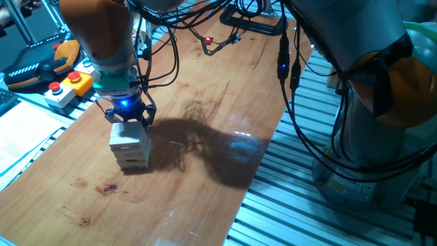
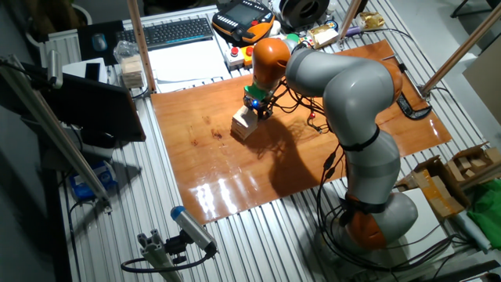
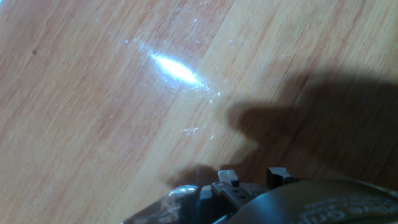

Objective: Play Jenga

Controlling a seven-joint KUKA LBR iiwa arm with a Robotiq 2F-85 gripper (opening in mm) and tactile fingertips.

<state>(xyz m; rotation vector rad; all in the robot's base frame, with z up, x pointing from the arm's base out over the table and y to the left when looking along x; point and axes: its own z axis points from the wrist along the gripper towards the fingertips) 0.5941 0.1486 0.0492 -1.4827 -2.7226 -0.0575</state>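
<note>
The Jenga tower (image 1: 130, 145) of pale wooden blocks stands on the wooden table, left of the middle. It also shows in the other fixed view (image 2: 244, 124). My gripper (image 1: 129, 120) is just behind the tower, with its black fingers (image 1: 147, 113) down at the tower's far side. It also shows in the other fixed view (image 2: 255, 110). I cannot tell whether the fingers press on the block. The hand view shows only the table top and part of the hand's body (image 3: 249, 193); the tower is out of that view.
Grey button boxes (image 1: 68, 83) and an orange-black handset (image 1: 37, 65) lie past the table's (image 1: 205, 178) far left edge. Cables (image 1: 225, 37) lie at the back. A second stack of wooden blocks (image 2: 134, 72) stands off the table near a keyboard (image 2: 178, 31).
</note>
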